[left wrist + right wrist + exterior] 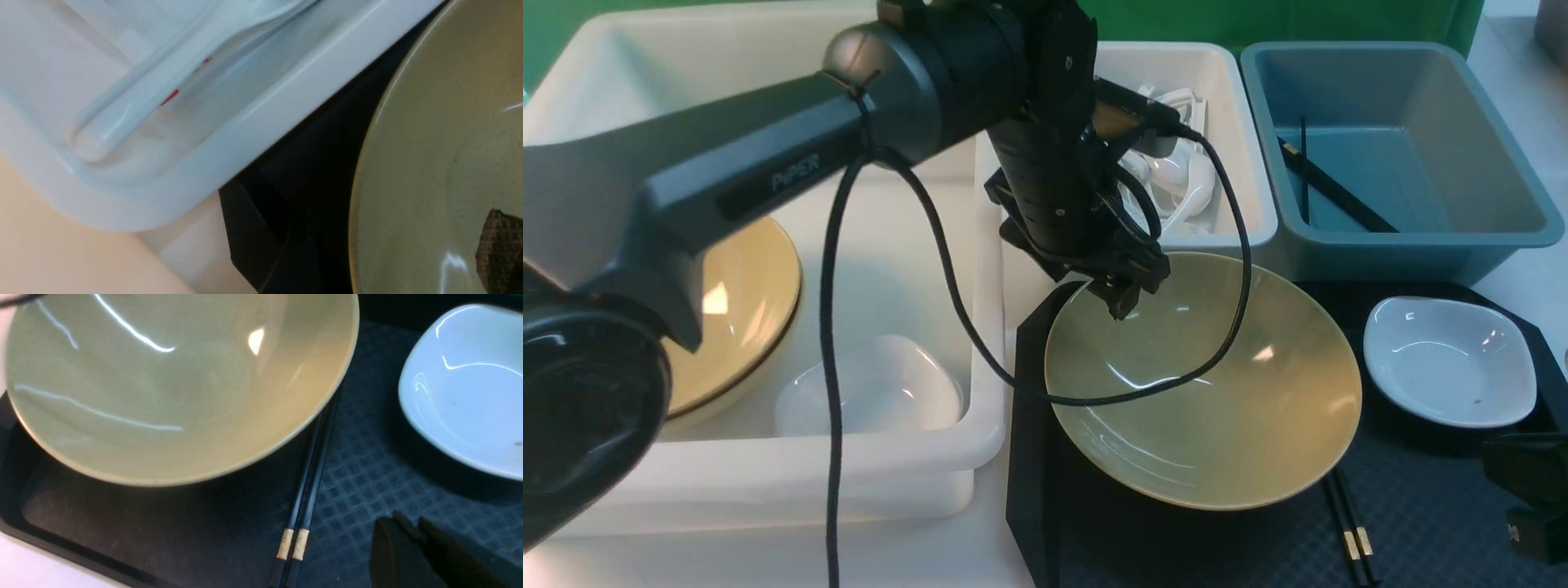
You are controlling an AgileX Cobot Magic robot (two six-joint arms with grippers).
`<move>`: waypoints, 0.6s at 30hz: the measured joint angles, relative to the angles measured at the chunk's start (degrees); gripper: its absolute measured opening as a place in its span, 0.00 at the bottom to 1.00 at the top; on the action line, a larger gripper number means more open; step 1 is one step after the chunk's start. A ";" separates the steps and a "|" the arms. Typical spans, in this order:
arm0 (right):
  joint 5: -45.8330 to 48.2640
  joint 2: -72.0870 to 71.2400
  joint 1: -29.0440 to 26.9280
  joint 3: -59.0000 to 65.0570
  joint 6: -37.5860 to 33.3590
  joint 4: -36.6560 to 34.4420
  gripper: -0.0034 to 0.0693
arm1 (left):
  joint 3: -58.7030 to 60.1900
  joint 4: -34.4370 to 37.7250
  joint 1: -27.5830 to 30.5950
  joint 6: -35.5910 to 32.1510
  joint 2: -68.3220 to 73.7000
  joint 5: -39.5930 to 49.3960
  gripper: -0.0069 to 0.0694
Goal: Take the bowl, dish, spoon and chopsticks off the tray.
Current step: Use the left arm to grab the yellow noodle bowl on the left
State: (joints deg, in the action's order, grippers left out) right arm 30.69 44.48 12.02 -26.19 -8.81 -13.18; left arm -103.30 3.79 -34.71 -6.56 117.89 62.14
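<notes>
Tan bowl (1217,392) upright, tray (1421,506) left; white dish (1450,359) far right; black chopsticks (1352,531) partly under bowl's near rim; spoon (1188,184) in white tub (1241,106).

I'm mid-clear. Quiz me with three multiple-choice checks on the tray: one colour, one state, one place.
1. The dish on the tray is: A white, B black, C tan.
2. The bowl is: A empty, B full of rice, C upside down.
3. The tray's chopsticks lie: A inside the dish, B across the bowl's top, C partly under the bowl.
Answers: 1 A, its glossy inside is white; 2 A, only reflections show inside; 3 C, their thin ends vanish beneath its rim.
</notes>
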 joint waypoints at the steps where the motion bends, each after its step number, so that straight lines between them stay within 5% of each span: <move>1: 0.00 0.00 0.00 0.00 0.00 -0.06 0.18 | 0.00 0.00 -0.14 0.20 0.73 0.00 0.74; 18: -0.19 0.00 0.00 0.00 0.00 -0.16 0.21 | -0.79 4.82 -0.13 1.01 3.76 2.15 0.61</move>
State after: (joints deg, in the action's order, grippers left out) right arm 30.50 44.48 12.02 -26.19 -8.81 -13.35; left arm -104.09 8.61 -34.84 -5.54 121.65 64.29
